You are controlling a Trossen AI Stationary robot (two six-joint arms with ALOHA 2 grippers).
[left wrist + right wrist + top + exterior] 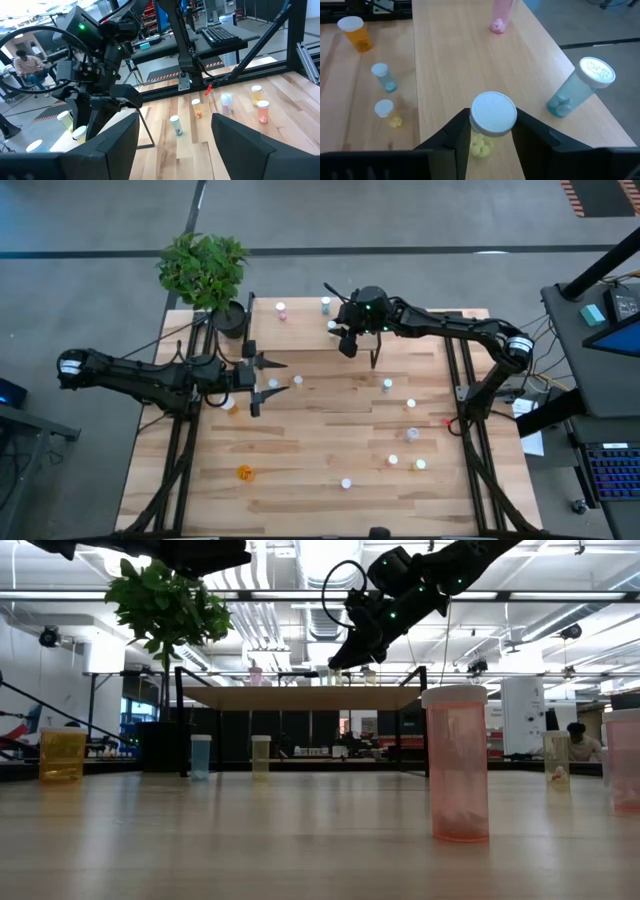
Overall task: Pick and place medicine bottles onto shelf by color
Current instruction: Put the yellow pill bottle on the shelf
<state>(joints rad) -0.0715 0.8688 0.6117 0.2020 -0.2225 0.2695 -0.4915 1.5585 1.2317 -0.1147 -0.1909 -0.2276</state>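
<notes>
High view: the left hand [268, 383] hovers with fingers apart and nothing between them, over the counter [320, 510] just in front of the shelf [300, 330]. Over the shelf, the right hand [485, 131] is clamped on a yellow bottle [487, 125], in front of a blue bottle, with a pink bottle [500, 15] farther left. Risk: the blue one stands nearby, so a careless release could knock it off the edge.
</notes>
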